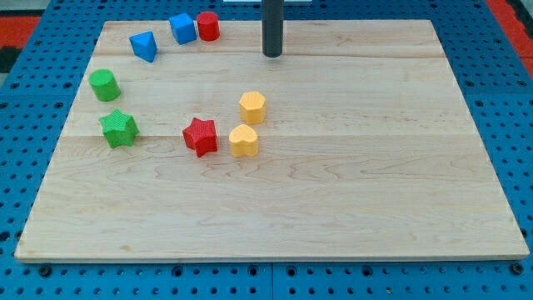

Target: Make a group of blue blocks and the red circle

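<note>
Rod tip first: my tip (pixel 272 55) rests on the bench (pixel 350 183) near the top edge, to the view's right of the red circle (pixel 208 26) and clear of it, touching no block. No end effector shows on this arm, so I can't tell any grasp state; it carries only the bare rod. The red circle sits at the top edge with the blue cube (pixel 182 28) touching its left side. The blue triangle (pixel 144 46) lies further left of the red circle and a little lower, near the cube but apart from it. Well below and left of the red circle are the green cylinder (pixel 105 85) and green star (pixel 118 128). Below the red circle are the red star (pixel 200 136) and 2 yellow blocks: a hexagon (pixel 252 107) and a heart-like piece (pixel 244 141).
</note>
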Robot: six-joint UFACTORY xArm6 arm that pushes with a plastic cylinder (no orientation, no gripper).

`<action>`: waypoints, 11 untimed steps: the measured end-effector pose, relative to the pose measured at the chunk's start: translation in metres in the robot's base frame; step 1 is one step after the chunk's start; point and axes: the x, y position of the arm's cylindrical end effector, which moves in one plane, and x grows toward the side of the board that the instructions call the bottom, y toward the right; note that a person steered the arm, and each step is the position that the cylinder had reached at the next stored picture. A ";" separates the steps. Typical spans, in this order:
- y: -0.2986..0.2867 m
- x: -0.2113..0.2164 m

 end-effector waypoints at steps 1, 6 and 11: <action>0.003 -0.037; -0.093 -0.058; -0.057 -0.073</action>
